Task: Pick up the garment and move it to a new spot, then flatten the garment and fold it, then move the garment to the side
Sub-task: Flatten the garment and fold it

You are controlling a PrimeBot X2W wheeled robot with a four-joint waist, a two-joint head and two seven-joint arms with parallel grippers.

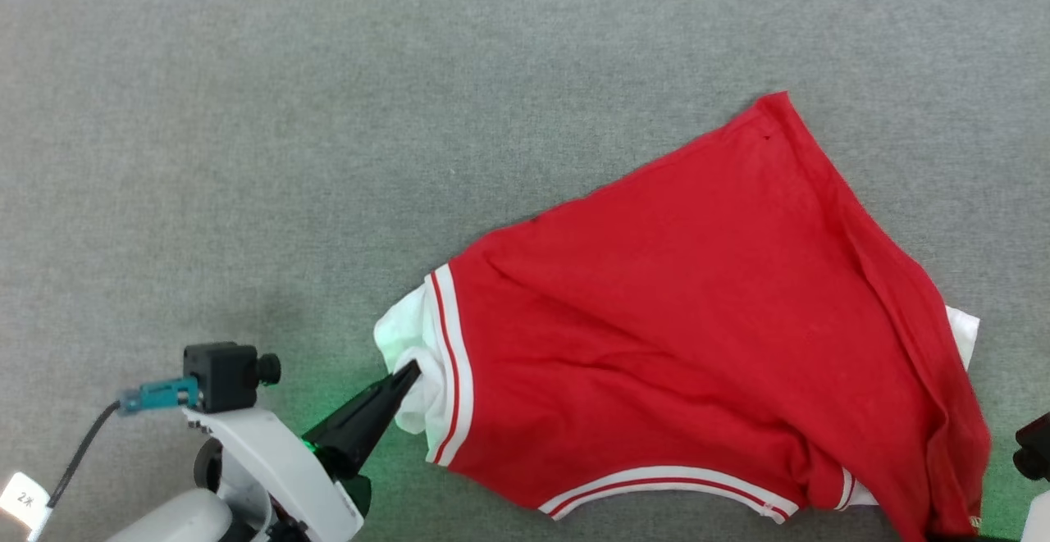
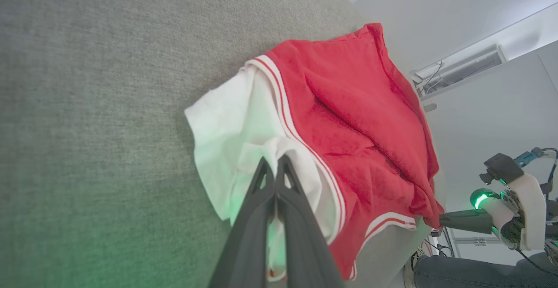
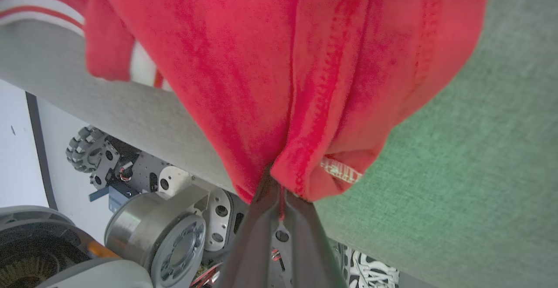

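One grey surface (image 1: 328, 116), covered in a flat, felt-like woven cloth, extends beneath and well beyond the garment on every side but the near one.

One garment (image 1: 673, 321) lies on it: a red jersey-knit shirt, spread in a rough slanted four-sided shape, mostly flat with a few soft creases. Its far corner comes to a point. Its near right corner is gathered into folds at the surface's edge.

Two white sleeves show, one bunched and crumpled at the garment's left end (image 1: 406, 345), one peeking out flat from under its right side (image 1: 964, 329).

Ribbed white trim with a thin red stripe (image 1: 451, 362) edges the left armhole, and more of it curves along the garment's near edge.

Two end effectors, each with two long, dark, tapering fingers. The left end effector (image 1: 408, 375) is clenched, its tips pinching the crumpled white sleeve at the garment's left end. The right end effector (image 3: 275, 183) is clenched on the bunched red cloth at the garment's near right corner.

One small white woven label (image 3: 342, 170) sits in the red folds just beside that grip.
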